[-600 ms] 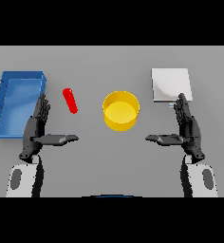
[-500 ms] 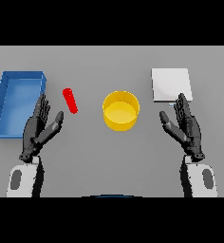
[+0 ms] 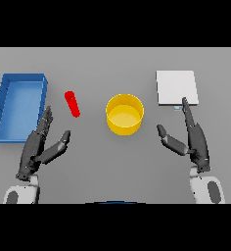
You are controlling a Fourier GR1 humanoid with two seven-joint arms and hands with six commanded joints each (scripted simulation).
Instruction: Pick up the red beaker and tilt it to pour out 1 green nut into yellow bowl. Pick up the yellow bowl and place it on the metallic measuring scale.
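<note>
The red beaker (image 3: 72, 104) stands upright on the grey table, left of centre. The yellow bowl (image 3: 124, 114) stands upright in the middle; I see nothing inside it. The metallic measuring scale (image 3: 176, 87) is a flat pale square at the back right. My left hand (image 3: 37, 145) hovers open, below and left of the beaker, not touching it. My right hand (image 3: 192, 139) is open too, right of the bowl, with its fingertips reaching the scale's front edge.
A blue tray (image 3: 19, 104) with raised walls sits at the far left, just beyond my left hand. Bare table lies between the two hands in front of the bowl.
Both hands have turned: the thumbs swung from pointing inward to angling forward. The left hand leans toward the beaker; the right stretched toward the scale. Beaker and bowl have not moved.
</note>
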